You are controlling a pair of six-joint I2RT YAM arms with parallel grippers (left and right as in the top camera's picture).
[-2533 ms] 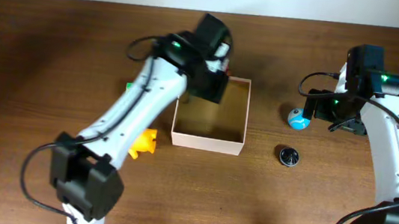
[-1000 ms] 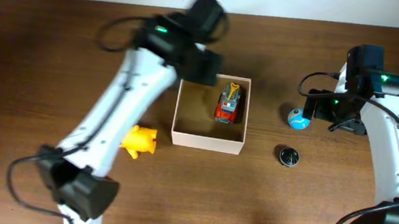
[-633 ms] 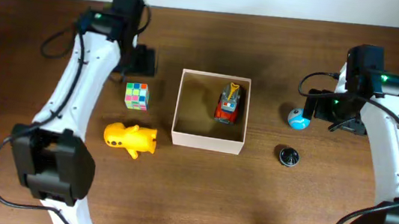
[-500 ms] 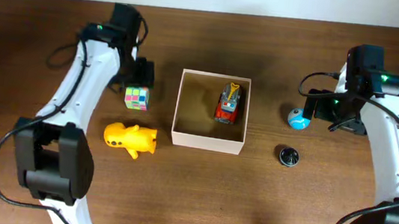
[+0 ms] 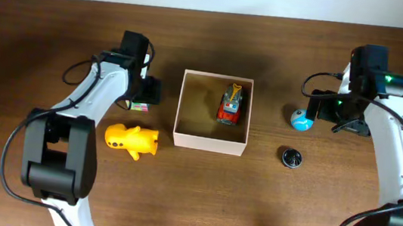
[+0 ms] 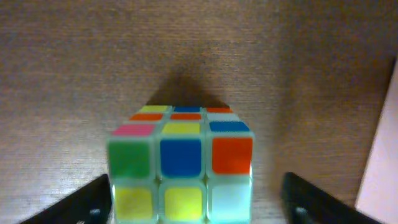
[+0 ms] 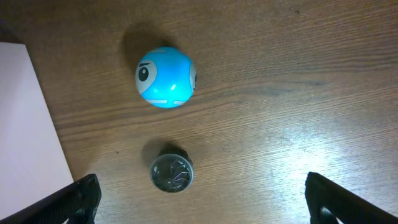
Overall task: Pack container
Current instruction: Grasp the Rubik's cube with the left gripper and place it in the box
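Note:
The container (image 5: 210,139) is a square box with white walls and a tan inside, at the table's middle; a red toy truck (image 5: 230,104) lies in it. Its pale wall also shows in the left wrist view (image 6: 380,162) and the right wrist view (image 7: 25,112). My left gripper (image 5: 141,97) is open and low over a colourful puzzle cube (image 6: 182,163), its fingertips (image 6: 199,205) on either side of the cube. My right gripper (image 5: 336,113) is open above the table, over a blue ball (image 7: 165,77) and a small dark round disc (image 7: 171,172).
A yellow toy animal (image 5: 131,140) lies left of the container, in front of the cube. The blue ball (image 5: 302,121) and the dark disc (image 5: 291,157) lie right of the container. The table's back edge meets a white wall.
My left arm released the red truck into the container, swung left and came down over the puzzle cube. The right arm has not moved.

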